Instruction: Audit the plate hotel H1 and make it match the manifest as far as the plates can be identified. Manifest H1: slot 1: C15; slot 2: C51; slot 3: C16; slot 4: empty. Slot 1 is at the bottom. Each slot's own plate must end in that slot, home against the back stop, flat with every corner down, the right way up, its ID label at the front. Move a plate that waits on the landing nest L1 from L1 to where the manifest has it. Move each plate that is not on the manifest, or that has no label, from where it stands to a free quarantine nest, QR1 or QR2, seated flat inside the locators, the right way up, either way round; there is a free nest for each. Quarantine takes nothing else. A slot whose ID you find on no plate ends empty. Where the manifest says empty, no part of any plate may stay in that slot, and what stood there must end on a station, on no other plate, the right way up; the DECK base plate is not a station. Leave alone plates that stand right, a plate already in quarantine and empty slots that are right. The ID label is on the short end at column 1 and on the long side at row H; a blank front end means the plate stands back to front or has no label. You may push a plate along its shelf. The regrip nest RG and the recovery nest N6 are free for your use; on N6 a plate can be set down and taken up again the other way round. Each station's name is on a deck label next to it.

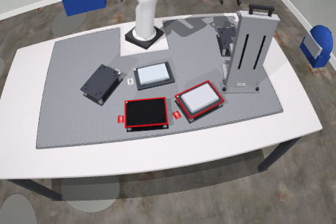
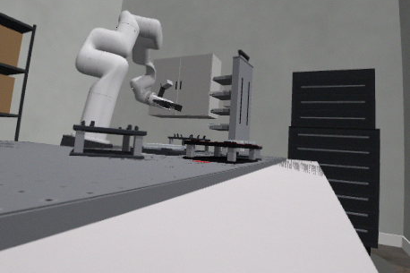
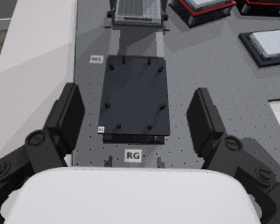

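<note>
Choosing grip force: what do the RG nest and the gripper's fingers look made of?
RG nest: looks like matte dark metal or hard plastic, flat top with small locator pegs. Open gripper fingers: seemingly matte black plastic or rubber-faced, dull without glints.

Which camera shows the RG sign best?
The wrist view: the RG label sits close and readable, just in front of the dark regrip nest. In the top view no label by that nest can be read. The exterior view shows none.
</note>
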Action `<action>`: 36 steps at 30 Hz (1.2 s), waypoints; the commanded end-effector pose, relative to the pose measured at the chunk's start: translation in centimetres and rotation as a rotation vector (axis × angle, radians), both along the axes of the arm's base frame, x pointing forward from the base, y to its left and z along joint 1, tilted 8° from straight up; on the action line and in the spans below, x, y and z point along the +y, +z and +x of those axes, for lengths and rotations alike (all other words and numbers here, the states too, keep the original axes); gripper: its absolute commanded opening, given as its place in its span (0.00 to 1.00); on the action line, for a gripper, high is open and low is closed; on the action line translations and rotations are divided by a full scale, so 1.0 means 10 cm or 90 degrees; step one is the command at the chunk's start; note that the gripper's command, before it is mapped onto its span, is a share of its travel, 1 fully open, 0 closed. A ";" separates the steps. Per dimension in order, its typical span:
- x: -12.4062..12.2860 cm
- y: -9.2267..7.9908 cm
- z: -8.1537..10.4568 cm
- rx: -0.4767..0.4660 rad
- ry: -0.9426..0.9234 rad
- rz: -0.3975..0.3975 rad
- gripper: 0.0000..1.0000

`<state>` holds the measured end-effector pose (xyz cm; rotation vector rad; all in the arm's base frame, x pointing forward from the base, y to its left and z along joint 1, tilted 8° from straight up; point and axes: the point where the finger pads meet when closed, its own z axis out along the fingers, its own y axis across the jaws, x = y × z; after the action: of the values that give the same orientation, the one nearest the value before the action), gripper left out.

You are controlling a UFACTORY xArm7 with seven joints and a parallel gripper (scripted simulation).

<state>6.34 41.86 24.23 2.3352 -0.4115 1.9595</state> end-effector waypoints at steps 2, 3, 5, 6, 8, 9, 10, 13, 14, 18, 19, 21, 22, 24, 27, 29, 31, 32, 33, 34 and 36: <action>0.01 0.01 0.00 -0.053 -0.008 -0.012 1.00; 0.01 0.01 0.00 -0.063 -0.009 -0.014 1.00; 0.01 0.01 0.00 -0.073 -0.011 -0.017 1.00; 0.01 0.01 0.00 -0.073 -0.011 -0.017 1.00; 0.01 0.01 0.00 -0.094 -0.013 -0.022 1.00; 0.01 0.01 0.00 -0.104 -0.015 -0.025 1.00; 0.01 0.01 0.00 -0.114 -0.016 -0.027 1.00; 0.00 0.01 0.00 -0.145 -0.020 -0.035 1.00; 0.00 0.01 0.00 -0.155 -0.021 -0.038 1.00; 0.00 0.01 0.00 -0.168 -0.023 -0.041 1.00; 0.00 0.01 0.00 -0.168 -0.023 -0.041 1.00; 0.00 0.01 0.00 -0.168 -0.023 -0.041 1.00; 0.00 0.01 0.00 -0.168 -0.023 -0.041 1.00; 0.00 0.01 0.00 -0.168 -0.023 -0.041 1.00; 0.00 0.01 0.00 -0.168 -0.023 -0.041 1.00; 0.01 -0.02 0.00 -0.168 -0.023 -0.041 1.00; 0.01 -0.07 0.01 -0.168 -0.023 -0.041 1.00; 0.02 -0.09 0.01 -0.168 -0.023 -0.041 1.00; 0.02 -0.12 0.02 -0.168 -0.023 -0.041 1.00; 0.02 -0.15 0.02 -0.168 -0.023 -0.041 1.00; 0.03 -0.20 0.02 -0.168 -0.023 -0.041 1.00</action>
<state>6.53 41.96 22.92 2.0196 -0.3905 2.2349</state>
